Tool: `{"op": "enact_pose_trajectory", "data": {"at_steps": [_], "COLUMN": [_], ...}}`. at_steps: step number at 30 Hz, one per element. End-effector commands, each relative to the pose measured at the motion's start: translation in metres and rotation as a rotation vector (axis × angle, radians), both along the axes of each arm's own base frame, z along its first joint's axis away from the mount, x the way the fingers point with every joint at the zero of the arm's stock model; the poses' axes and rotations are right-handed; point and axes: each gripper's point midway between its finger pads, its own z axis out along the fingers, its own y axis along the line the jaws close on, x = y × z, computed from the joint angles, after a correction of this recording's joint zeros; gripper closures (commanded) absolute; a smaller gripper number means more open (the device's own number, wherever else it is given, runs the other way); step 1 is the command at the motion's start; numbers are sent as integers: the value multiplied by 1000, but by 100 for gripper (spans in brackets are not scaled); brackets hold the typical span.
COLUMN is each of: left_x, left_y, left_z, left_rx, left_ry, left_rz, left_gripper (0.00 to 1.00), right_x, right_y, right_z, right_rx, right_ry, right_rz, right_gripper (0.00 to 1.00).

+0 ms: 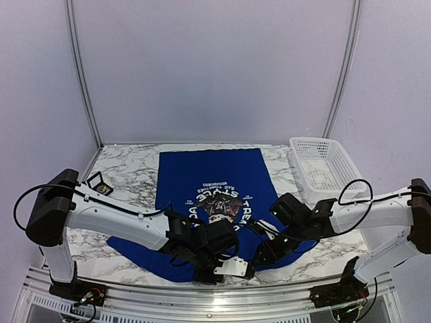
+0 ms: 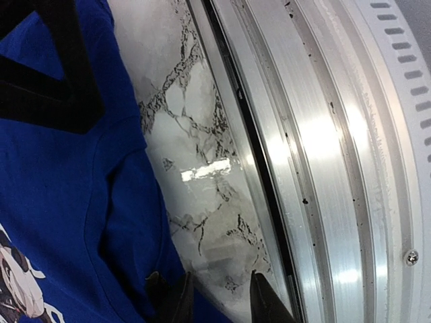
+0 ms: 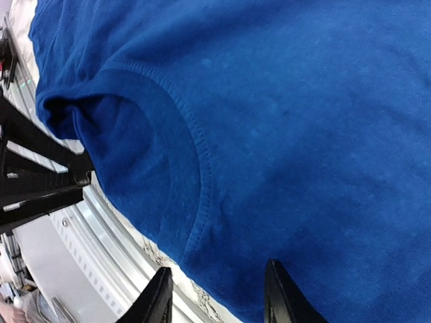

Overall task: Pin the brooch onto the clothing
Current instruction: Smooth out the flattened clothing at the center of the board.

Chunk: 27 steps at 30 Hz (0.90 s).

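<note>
Carefully, we judge, we should gather the clothing near its collar and keep it taut, since no brooch shows anywhere. Our left claw stands part open and empty over bare worktop, the shirt's edge just beside one finger. Our right claw, likewise parted and empty, hovers above the collar's rim

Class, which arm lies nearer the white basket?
Right. The right arm passes close by the near edge of the basket; the left arm lies far to its left.
</note>
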Motion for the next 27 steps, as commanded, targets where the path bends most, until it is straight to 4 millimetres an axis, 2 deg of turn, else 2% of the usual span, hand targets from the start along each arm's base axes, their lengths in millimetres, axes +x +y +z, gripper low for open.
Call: {"op": "enact_pose_trajectory", "data": {"at_steps": [1,5,9,12,17,24,27], "left_x": [12,27,41,48,50,50,47], "left_y": [-12,-9,-4,-2,-1,-12,-19], "left_z": [9,5,2,2,2,39,46], "left_rx": [-54,-54,-57,-64,-69,-166,-199], "left_ry": [-27,-14,-10,-10,-12,-28,-37], "left_rz": [21,68,111,129,130,115,99], "left_gripper": [69,69,68,68,68,64,59], "right_x": [-8,-9,-7,-6,6,22,23], "right_y": [9,10,8,7,8,7,7], "right_z": [6,0,-15,-24,-16,3,9], "right_rx": [79,74,24,7,64,155,208], "right_ry": [-10,-17,-8,7,55,163,222], "right_rz": [92,129,148,155,100,13,12], "right_gripper": [54,49,52,65,100,100,100]}}
